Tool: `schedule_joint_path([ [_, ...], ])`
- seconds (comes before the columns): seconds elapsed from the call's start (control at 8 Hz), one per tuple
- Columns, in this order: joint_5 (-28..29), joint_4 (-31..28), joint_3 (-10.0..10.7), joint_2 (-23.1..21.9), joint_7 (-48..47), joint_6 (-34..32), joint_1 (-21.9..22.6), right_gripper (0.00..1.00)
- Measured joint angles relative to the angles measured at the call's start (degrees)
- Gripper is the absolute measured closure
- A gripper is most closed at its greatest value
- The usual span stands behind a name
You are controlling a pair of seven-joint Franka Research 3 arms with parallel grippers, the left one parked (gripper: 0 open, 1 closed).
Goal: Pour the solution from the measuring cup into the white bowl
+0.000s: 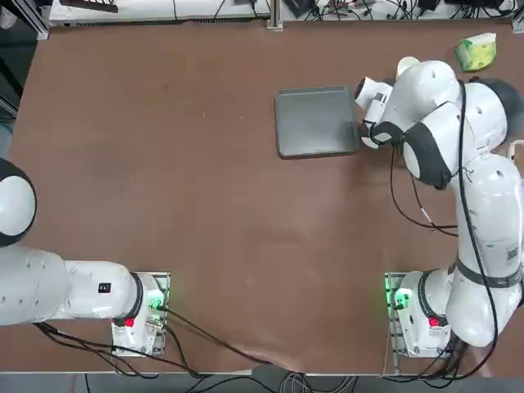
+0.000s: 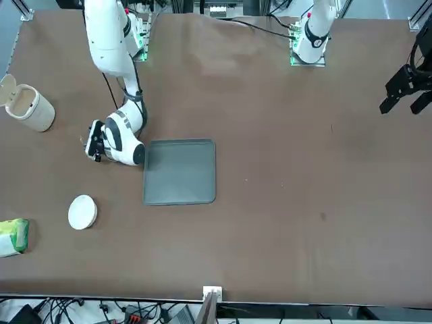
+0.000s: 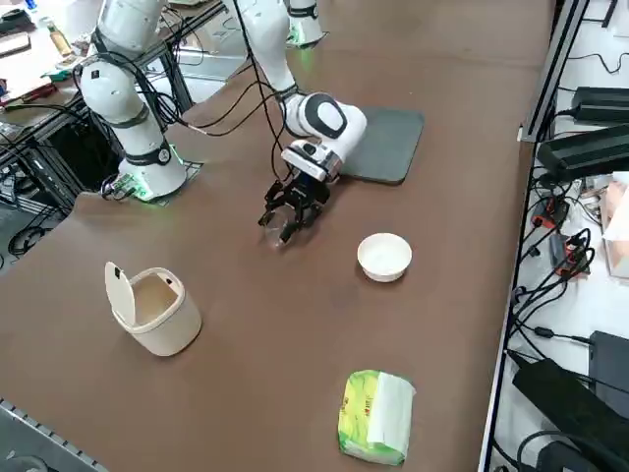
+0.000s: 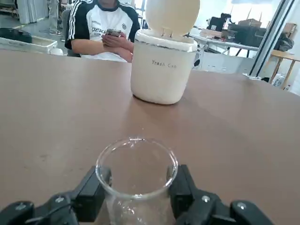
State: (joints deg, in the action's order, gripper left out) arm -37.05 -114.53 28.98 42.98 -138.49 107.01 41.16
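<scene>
One label readable: "Trash Can" on the cream bin (image 4: 161, 65), lid up. Brown table (image 3: 257, 344); a seated person (image 4: 105, 28) beyond it holds a phone (image 4: 113, 33). Right gripper (image 4: 138, 187) clamped on the clear measuring cup (image 4: 137, 183), near the white bowl (image 3: 384, 257). Grey tray (image 2: 179, 173) nearby, green-yellow packet (image 3: 377, 417) farther out.

Tray (image 1: 317, 121) nr R arm (image 1: 496, 205), pkt (image 1: 476, 51), prob. white bowl (image 1: 406, 65) part hidden
</scene>
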Motion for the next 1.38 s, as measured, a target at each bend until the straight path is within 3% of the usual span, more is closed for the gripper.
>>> schedule_joint_path([
  [0.62,0.1,0.0,0.2,0.0,-2.7,2.4,-1.2,0.25],
  [0.88,0.1,0.1,0.2,0.0,-2.8,2.8,-1.2,0.00],
  [1.12,0.1,0.4,-0.2,-0.1,-2.5,2.9,-1.1,0.00],
  [1.38,2.4,0.7,-2.1,-0.4,0.7,3.0,-1.0,0.00],
])
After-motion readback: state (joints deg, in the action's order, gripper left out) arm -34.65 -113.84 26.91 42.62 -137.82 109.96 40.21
